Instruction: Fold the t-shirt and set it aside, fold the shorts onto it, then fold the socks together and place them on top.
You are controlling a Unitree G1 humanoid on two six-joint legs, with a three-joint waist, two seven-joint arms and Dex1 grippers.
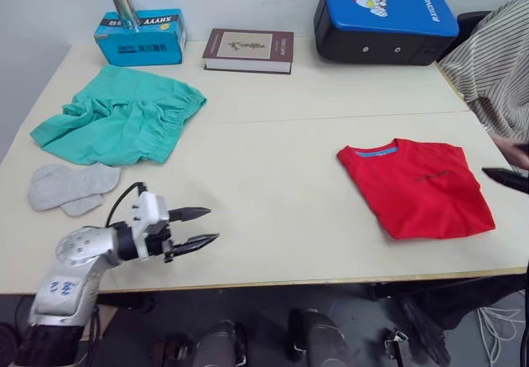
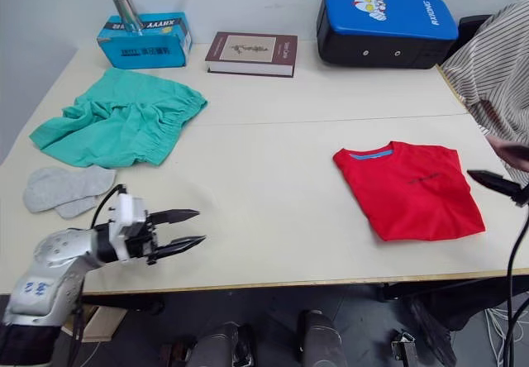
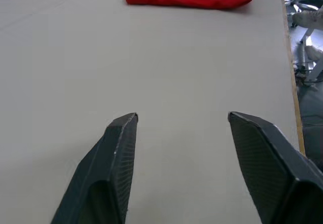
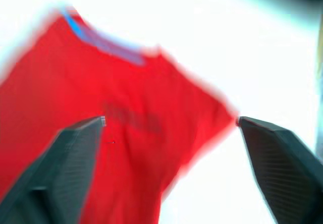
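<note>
left eye view: the t-shirt [image 1: 420, 187] lies folded into a neat block near the desk's [image 1: 273, 160] right edge, toward the front. the shorts [image 1: 120, 116] are spread and rumpled by the back left corner, and the socks [image 1: 70, 188] lie flat, overlapping, just in front of them at the left edge. shorts and socks both look light, limp and easy to bunch; i judge the shorts are best pinched at the gathered waistband, where the cloth is thickest, and lifted rather than dragged. the left gripper [image 1: 202, 226] hovers low near the front left corner, arm bent, jaws apart and pointing across the bare desk toward the t-shirt, empty.

right eye view: the right gripper [image 2: 496, 183] shows as dark tips at the right edge, just beside the t-shirt and not touching it. a person in a striped top [image 2: 496, 69] sits at the far right. along the back edge stand a blue box [image 2: 145, 40], a book [image 2: 252, 54] and a blue case [image 2: 384, 24].

left wrist view: the jaws stand wide with nothing between, bare desk ahead and the t-shirt well away.

right wrist view: blurred, but the jaws are clearly wide apart above the t-shirt's collar end, holding nothing.
</note>
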